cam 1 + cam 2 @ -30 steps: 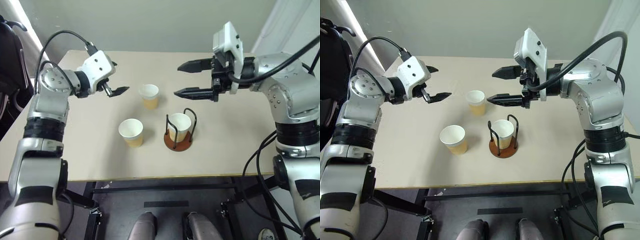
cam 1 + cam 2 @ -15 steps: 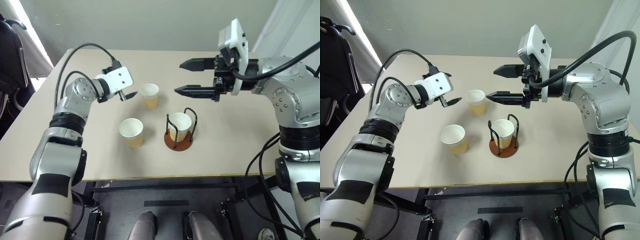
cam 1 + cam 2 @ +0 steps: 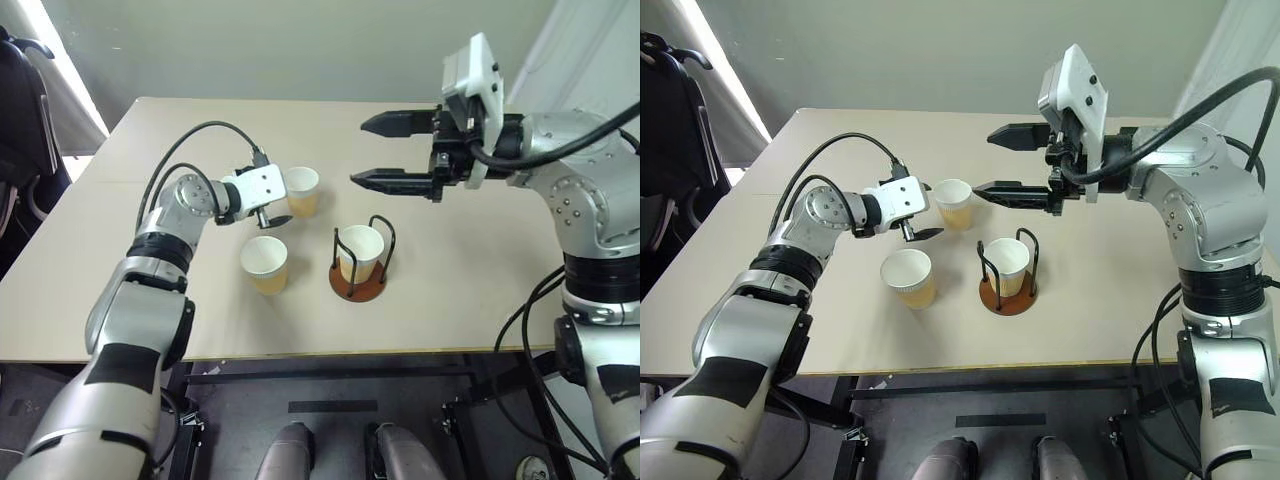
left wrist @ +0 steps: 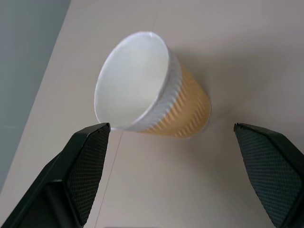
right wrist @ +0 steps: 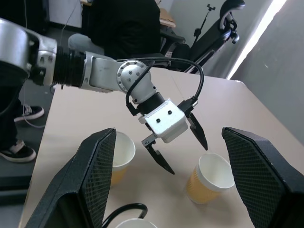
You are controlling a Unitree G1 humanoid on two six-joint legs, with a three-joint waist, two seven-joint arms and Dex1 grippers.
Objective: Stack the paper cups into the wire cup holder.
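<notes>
The left gripper (image 3: 928,222) is hovering low over the beige surface (image 3: 460,290), its fingers (image 4: 80,166) spread wide and empty, just beside the far cup (image 3: 300,190). In the left wrist view that cup is sitting between the two black fingers but apart from both, upright on the surface with its white inside showing.

The right gripper (image 3: 382,152) is hanging higher, above and behind the holder (image 3: 358,278), pointing across toward the left arm. Its fingers (image 5: 95,180) are also standing well apart and holding nothing.

The holder is resting near the middle of the surface, a reddish-brown disc with black wire loops rising from it. One cup (image 3: 360,250) is sitting inside the loops, open end up. A third cup (image 3: 264,263) is standing upright just to the left of the holder, nearer the front edge than the far cup and apart from both grippers.

In the right wrist view, a person in dark clothes (image 5: 123,26) is sitting beyond the surface, near black chairs (image 5: 213,33).
</notes>
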